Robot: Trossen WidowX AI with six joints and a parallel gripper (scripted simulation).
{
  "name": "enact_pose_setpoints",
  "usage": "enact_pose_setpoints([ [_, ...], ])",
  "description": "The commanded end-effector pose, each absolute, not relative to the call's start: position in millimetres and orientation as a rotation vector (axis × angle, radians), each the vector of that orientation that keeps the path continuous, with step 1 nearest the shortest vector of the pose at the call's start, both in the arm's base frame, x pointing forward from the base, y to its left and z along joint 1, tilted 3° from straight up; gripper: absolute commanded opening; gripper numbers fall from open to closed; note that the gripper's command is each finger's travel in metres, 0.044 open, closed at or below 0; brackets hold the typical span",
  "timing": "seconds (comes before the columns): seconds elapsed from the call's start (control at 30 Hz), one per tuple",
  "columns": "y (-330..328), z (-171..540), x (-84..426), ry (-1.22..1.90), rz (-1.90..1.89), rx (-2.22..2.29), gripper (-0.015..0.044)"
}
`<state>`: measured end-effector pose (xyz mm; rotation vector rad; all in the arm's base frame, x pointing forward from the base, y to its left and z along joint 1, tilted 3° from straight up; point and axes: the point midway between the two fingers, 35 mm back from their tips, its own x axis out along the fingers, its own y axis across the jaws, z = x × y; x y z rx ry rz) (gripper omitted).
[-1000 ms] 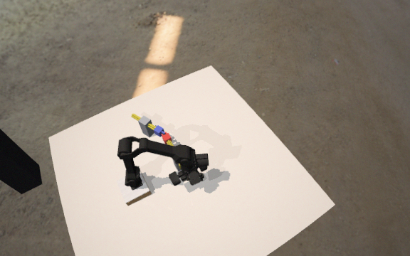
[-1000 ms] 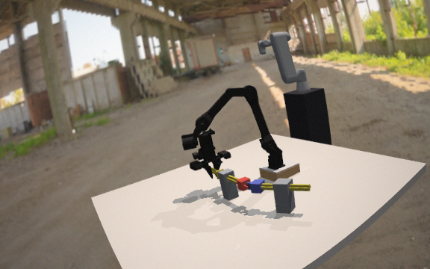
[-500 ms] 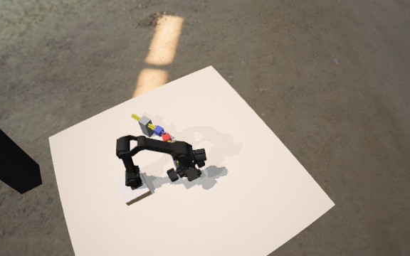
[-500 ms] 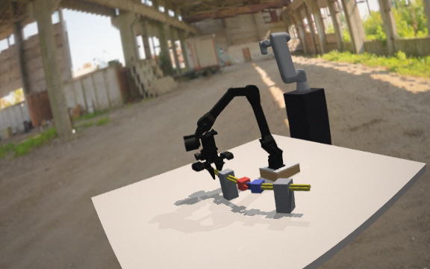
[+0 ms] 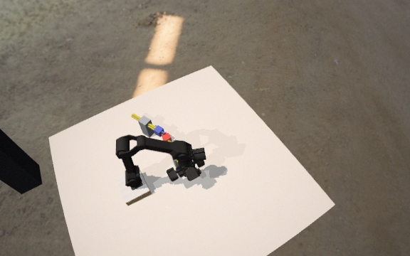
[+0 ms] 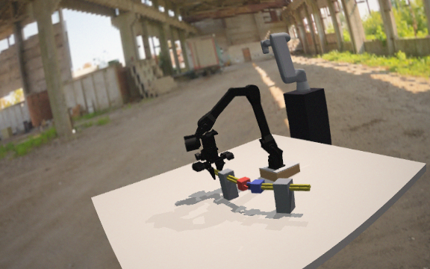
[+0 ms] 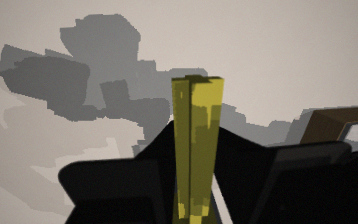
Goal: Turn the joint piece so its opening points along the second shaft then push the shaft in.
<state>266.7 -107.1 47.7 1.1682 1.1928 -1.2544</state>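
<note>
The first yellow shaft point(image 5: 135, 116) point(image 6: 301, 187) runs through its grey block point(image 5: 145, 126) point(image 6: 284, 197). At its inner end are a blue piece point(image 5: 159, 130) point(image 6: 257, 186) and the hinged red joint piece point(image 5: 166, 136) point(image 6: 243, 183). The second yellow shaft point(image 6: 232, 178) point(image 7: 203, 100) runs through the other grey block point(image 6: 228, 185). Its inner end meets the red piece at an angle to the first shaft; how deep it sits is hidden. My gripper point(image 6: 217, 172) point(image 7: 187, 124) is shut on the second shaft's outer end, just outside its block. In the top view the arm hides the grip.
The arm's base block point(image 5: 139, 195) point(image 6: 280, 172) point(image 7: 325, 122) stands on the pale table point(image 5: 226, 220) point(image 6: 185, 239), near the shafts. The second block is close beside my fingers. A grey arm point(image 6: 284, 60) on a black pedestal point(image 6: 307, 116) stands beyond the table.
</note>
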Motion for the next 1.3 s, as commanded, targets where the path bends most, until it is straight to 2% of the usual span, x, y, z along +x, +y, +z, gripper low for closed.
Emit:
enact_pose_setpoints([
  [0.0,-107,48,267,1.196,-1.253,1.167,0.0067],
  [0.17,-107,48,267,1.196,-1.253,1.167,0.0067],
  [0.63,-107,48,267,1.196,-1.253,1.167,0.0434],
  [0.97,-107,48,267,1.196,-1.253,1.167,0.044],
  [1.27,-106,80,268,1.195,-1.25,1.174,0.044],
])
